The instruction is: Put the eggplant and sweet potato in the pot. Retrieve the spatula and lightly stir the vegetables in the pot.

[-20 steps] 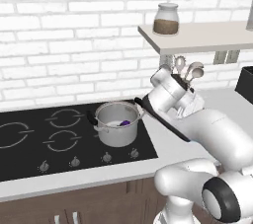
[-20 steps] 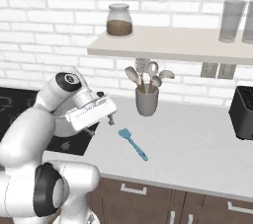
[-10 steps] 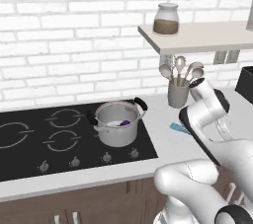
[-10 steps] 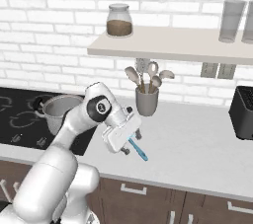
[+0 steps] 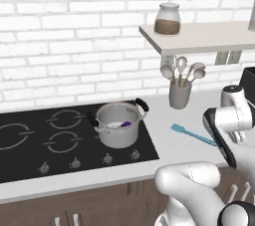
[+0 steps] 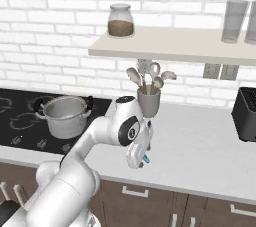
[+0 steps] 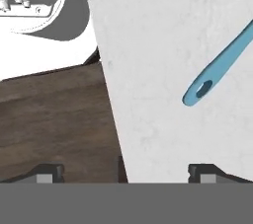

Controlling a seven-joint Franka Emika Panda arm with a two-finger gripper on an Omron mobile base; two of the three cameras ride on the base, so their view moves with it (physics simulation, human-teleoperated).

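pot: on the right part of the cooktop, near its right edge.
eggplant: inside the pot, toward its right side; what else lies in there is hard to tell.
spatula: flat on the counter, right of the cooktop, in front of the utensil cup; handle end toward the counter's front edge.
utensil cup: at the back of the counter, against the wall, below the shelf; spoons stand in it.
jar: on the shelf, near its left end.
gripper: above the counter's front edge, just beside the spatula's handle end.
toaster: far right of the counter.
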